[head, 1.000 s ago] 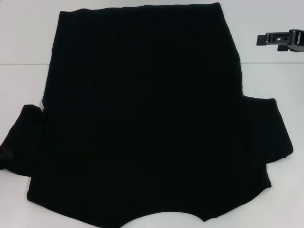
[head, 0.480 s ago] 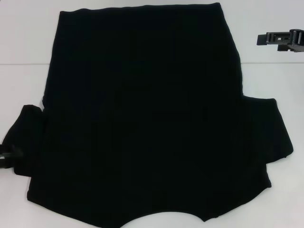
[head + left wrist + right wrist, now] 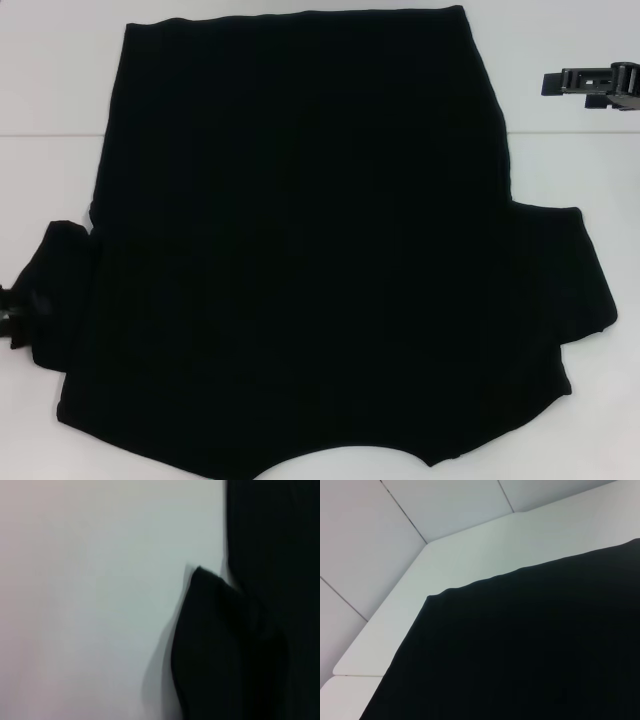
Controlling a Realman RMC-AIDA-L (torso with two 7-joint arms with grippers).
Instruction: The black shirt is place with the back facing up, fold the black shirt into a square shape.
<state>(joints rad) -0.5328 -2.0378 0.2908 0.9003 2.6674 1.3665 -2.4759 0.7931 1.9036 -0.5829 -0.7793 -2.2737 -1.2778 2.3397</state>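
Shirt spread flat, plain side up, on the bench; left gripper has crept up along the left sleeve, still part open, beginning the fold; right gripper parked far right, jaws' state indeterminable.

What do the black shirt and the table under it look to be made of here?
The black shirt looks like soft matte cloth, probably a knit: it lies limp, its sleeve by the left gripper bunches into folds, and its edges ripple. The table looks like a hard, smooth white panel, perhaps laminate, with a faint sheen, a straight seam and a rounded edge. The right gripper sits parked beside the shirt.
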